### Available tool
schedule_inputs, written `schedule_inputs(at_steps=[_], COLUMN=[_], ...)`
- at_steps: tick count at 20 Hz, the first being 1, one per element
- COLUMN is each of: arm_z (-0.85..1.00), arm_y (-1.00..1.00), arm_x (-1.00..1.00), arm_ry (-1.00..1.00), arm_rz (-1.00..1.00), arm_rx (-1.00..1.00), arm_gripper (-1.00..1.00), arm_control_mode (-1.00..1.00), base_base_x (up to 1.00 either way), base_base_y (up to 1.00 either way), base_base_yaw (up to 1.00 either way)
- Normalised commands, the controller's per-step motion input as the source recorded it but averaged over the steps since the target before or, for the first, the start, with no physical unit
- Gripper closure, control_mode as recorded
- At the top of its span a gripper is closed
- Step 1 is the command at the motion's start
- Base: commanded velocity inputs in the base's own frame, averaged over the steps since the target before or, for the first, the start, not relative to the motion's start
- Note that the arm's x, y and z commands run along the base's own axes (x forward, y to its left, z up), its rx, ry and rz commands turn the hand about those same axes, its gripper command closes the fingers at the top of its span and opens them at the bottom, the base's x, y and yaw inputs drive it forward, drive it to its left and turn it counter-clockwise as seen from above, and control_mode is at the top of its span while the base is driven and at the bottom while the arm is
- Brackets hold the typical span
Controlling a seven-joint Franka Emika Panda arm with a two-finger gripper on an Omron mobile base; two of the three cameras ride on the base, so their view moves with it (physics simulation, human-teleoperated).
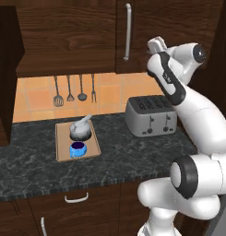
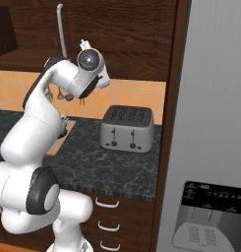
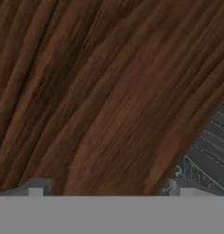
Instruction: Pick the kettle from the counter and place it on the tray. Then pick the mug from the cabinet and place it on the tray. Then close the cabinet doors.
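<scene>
Both kettle point(image 1: 80, 127) and mug point(image 1: 77, 149) sit on the tray point(image 1: 62, 153), kettle behind mug. My pincer point(image 3: 106, 191) is spread wide, empty, facing the cabinet door point(image 3: 99, 91).

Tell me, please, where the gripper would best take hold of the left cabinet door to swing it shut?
I would push on the left cabinet door rather than grip it. It stands swung out toward the room at the left of the left base view, edge-on, with no handle visible. Coming from its left, outer side, the open gripper could press near the free front edge, farthest from the hinge.
</scene>
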Motion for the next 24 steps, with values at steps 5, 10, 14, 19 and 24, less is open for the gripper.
schedule_inputs(at_steps=[5,10,14,19,24], arm_z=[-0.19,-0.03,-0.04,0.0,0.09], arm_y=[-0.14,-0.18,-0.28,-0.29,-0.15], arm_x=[0.46,0.14,0.01,-0.03,-0.46], arm_ry=[0.02,0.03,0.02,0.05,0.0], arm_rz=[-0.38,-0.27,-0.22,-0.15,0.02], arm_rx=[-0.14,-0.09,-0.07,0.0,0.0], arm_gripper=[-1.0,-1.0,-1.0,-1.0,-1.0], arm_control_mode=[-1.0,-1.0,-1.0,-1.0,-1.0], base_base_x=[0.0,0.0,0.0,0.0,0.0], base_base_y=[0.0,0.0,0.0,0.0,0.0], base_base_yaw=[0.0,0.0,0.0,0.0,0.0])
